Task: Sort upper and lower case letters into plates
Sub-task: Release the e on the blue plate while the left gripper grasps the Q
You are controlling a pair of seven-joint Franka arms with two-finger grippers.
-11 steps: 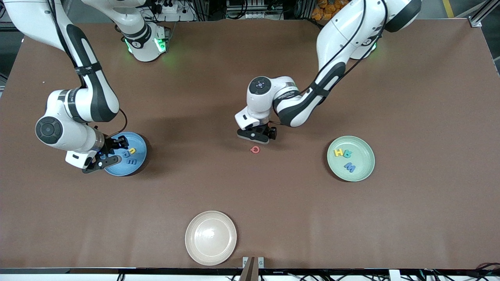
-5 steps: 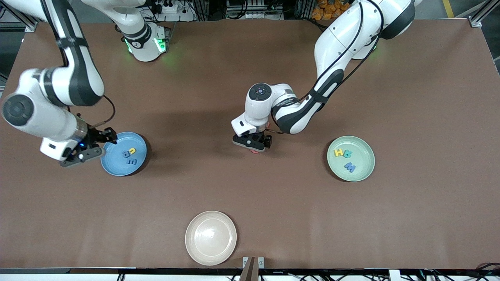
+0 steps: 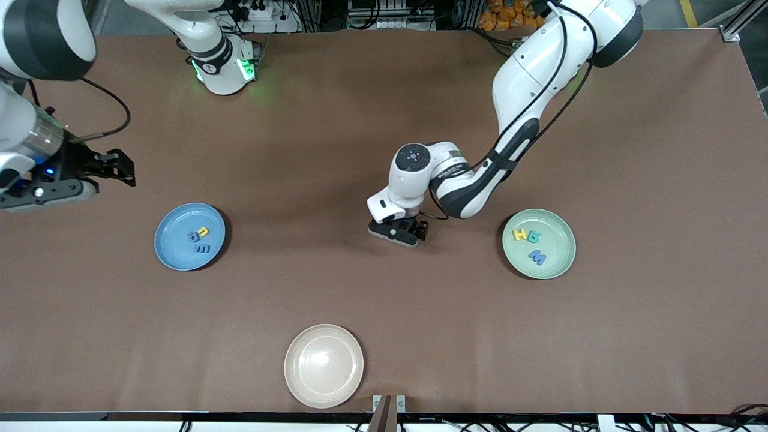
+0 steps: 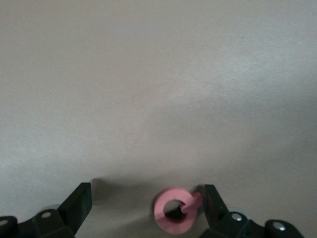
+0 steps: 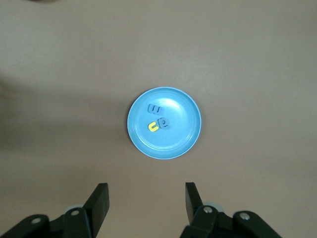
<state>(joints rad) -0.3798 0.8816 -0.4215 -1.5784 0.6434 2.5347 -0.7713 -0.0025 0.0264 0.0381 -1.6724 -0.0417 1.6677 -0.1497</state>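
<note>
The left gripper point(image 3: 398, 233) sat low on the table between the blue plate point(image 3: 170, 249) and pale green plate point(image 3: 553, 269), fingers spread around a pink letter point(image 4: 174, 216). The right gripper point(image 3: 114, 169) hung open above the table's right-arm end.

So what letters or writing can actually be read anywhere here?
"H": yellow letter in the pale green plate.
"M": blue letter, same plate.
Teal letter beside the H: unclear.
Letters in the blue plate: a yellow C or U, and two blue letters.
Printing on the left arm: too small.
</note>
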